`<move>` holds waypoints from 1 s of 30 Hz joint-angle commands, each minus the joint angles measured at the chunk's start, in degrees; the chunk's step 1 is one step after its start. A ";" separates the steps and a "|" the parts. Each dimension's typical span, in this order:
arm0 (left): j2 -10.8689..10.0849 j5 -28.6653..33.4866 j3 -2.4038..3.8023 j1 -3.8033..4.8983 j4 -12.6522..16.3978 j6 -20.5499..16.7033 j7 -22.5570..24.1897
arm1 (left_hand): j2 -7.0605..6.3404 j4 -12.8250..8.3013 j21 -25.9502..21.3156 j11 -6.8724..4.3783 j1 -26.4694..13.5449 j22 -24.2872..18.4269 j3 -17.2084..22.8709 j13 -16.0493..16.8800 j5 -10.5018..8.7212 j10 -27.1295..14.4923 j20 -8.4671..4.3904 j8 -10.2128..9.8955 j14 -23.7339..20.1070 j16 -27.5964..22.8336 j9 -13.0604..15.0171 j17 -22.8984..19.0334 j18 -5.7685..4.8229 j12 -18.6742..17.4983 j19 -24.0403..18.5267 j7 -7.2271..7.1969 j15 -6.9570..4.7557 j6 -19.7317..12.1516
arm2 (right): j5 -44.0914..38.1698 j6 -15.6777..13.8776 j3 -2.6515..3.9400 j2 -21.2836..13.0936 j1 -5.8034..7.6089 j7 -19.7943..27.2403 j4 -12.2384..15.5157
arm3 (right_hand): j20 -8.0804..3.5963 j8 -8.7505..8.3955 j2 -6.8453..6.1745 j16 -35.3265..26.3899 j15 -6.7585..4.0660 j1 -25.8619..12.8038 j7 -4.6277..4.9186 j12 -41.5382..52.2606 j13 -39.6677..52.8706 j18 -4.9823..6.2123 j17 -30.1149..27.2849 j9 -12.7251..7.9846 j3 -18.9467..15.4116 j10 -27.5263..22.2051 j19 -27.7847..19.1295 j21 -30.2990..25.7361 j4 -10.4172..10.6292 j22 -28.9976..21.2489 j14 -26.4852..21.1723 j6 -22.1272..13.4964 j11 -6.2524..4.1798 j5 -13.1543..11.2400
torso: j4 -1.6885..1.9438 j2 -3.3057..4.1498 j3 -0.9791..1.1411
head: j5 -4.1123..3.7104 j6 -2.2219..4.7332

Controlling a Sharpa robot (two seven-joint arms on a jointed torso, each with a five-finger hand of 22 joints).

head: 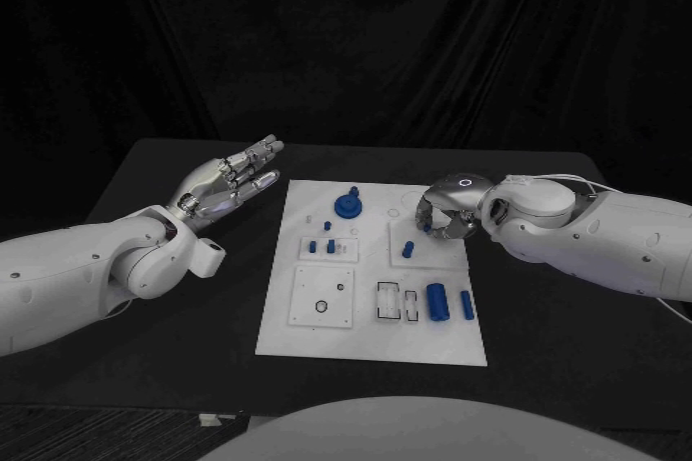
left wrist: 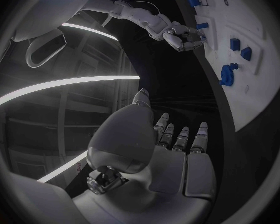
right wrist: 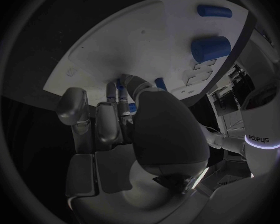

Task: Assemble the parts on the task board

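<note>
1. at the middle of the black table (head: 173, 161) lies the white task board (head: 375, 336), its long side running away from me.
2. on the board's far end stands a blue knob-shaped part (head: 348, 203); nearer me, left of centre, sit two small blue pegs (head: 322, 247) side by side.
3. toward the board's right, near its middle, a short blue peg (head: 408, 249) stands just below my right hand's fingers.
4. at the near right of the board lie two black-marked outlines (head: 413, 303), a thicker blue cylinder (head: 437, 303) and a thinner blue pin (head: 466, 304), side by side.
5. my right hand (head: 444, 213) hangs over the board's far right edge, fingers curled downward toward the surface.
6. from my right wrist camera, those fingertips (right wrist: 123, 87) bunch together against the white board around something small and blue (right wrist: 132, 106); i cannot tell whether they grip it or only touch it.
7. the same wrist view has the thick blue cylinder (right wrist: 210, 48) and the thin pin (right wrist: 214, 11) lying well beyond the fingers.
8. my left hand (head: 231, 181) is raised off the table to the left of the board, palm facing inward, fingers straight and spread, holding nothing.
9. my left wrist camera gives the same: fingers (left wrist: 180, 137) extended, apart, clear of the board.
</note>
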 commanded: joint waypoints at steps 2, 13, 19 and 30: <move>0.14 0.50 0.06 -0.12 -0.03 1.08 8.23 | 0.08 -0.39 0.32 0.60 0.64 0.43 0.03 0.07 0.43 0.03 0.09 0.39 0.08 -0.17 0.08 -0.02 0.63 0.40 0.44 0.05 0.39 0.52 | -0.47 -2.13 0.00 0.01 -0.27 1.36 -0.29 | -0.45 0.90 0.78 -0.39 -0.62 0.42 0.21 0.78 0.33 1.02 -0.13 0.89 0.29 0.87 -0.01 -0.17 -0.76 7.26 -0.05 0.32 -0.31 -0.13 | -0.01 -0.02 -0.02 | 0.23 0.01; 0.16 0.50 0.05 -0.21 -0.12 1.18 8.34 | 0.42 -0.70 0.68 0.99 1.49 1.24 0.15 0.13 1.35 0.28 0.18 0.48 0.38 -0.07 0.14 0.08 0.52 0.69 1.28 0.40 0.73 1.18 | -0.47 -7.57 0.00 -0.97 -0.24 2.70 0.30 | -0.91 3.30 1.75 -1.30 -1.06 1.37 1.19 1.90 0.73 1.07 -1.51 3.09 1.51 2.98 -0.10 -0.57 -2.33 7.19 -0.36 1.70 -0.82 0.29 | -0.02 -0.03 -0.04 | 0.65 0.01; 0.29 0.50 0.05 -0.25 -0.34 1.38 8.14 | 0.81 -0.74 0.79 1.21 1.80 1.43 0.28 0.14 2.36 0.33 0.20 0.44 0.48 -0.04 0.13 0.10 0.44 0.73 1.60 0.56 0.90 1.09 | -0.47 -9.15 0.00 -2.06 0.63 2.32 1.63 | -0.94 3.57 1.91 -1.63 -1.07 1.39 1.35 1.95 0.72 1.09 -1.99 3.35 1.64 3.28 -0.15 -0.71 -2.42 7.15 -0.48 1.86 -0.75 0.08 | -0.02 -0.09 -0.06 | 0.96 0.01; 0.46 0.50 0.05 -0.61 -0.79 2.05 7.97 | 1.08 -0.98 1.10 1.51 2.35 2.16 0.39 0.21 3.80 0.57 0.23 0.43 0.77 0.05 0.13 0.19 0.39 1.03 2.37 0.74 1.09 1.03 | -0.47 -8.03 0.00 -5.63 4.62 -0.20 9.45 | -0.84 3.50 1.97 -2.95 -0.82 1.54 1.79 1.51 0.42 1.25 -3.87 3.62 2.04 3.56 -0.60 -1.94 -2.63 6.85 -1.03 1.31 -0.34 -0.62 | 0.04 -0.15 -0.15 | 0.75 0.01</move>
